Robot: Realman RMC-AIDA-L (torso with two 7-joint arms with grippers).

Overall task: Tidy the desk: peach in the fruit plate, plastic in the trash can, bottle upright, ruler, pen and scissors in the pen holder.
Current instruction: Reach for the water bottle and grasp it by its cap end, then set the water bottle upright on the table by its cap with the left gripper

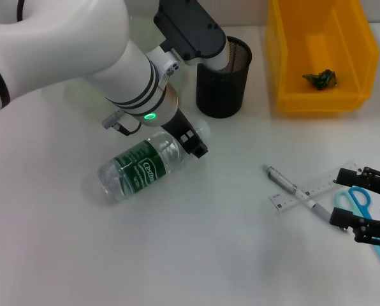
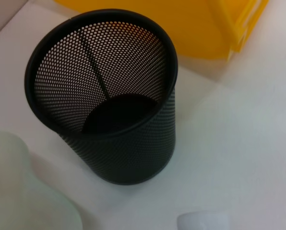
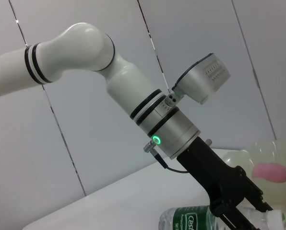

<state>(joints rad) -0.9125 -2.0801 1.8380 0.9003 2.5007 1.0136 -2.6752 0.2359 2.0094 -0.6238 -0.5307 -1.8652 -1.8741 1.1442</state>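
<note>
I've got the left gripper (image 1: 196,141) down at the neck end of the bottle (image 1: 141,167), which lies on its side on the table (image 1: 196,248); its black fingers (image 3: 229,203) straddle the neck, though I cannot tell if they are clenched on it. Just beyond those fingers stands the mesh pen holder (image 2: 107,93). The right gripper (image 1: 368,213) sits spread apart, released, over the scissors (image 1: 362,204), with the ruler (image 1: 308,189) and pen (image 1: 292,188) just beside.
</note>
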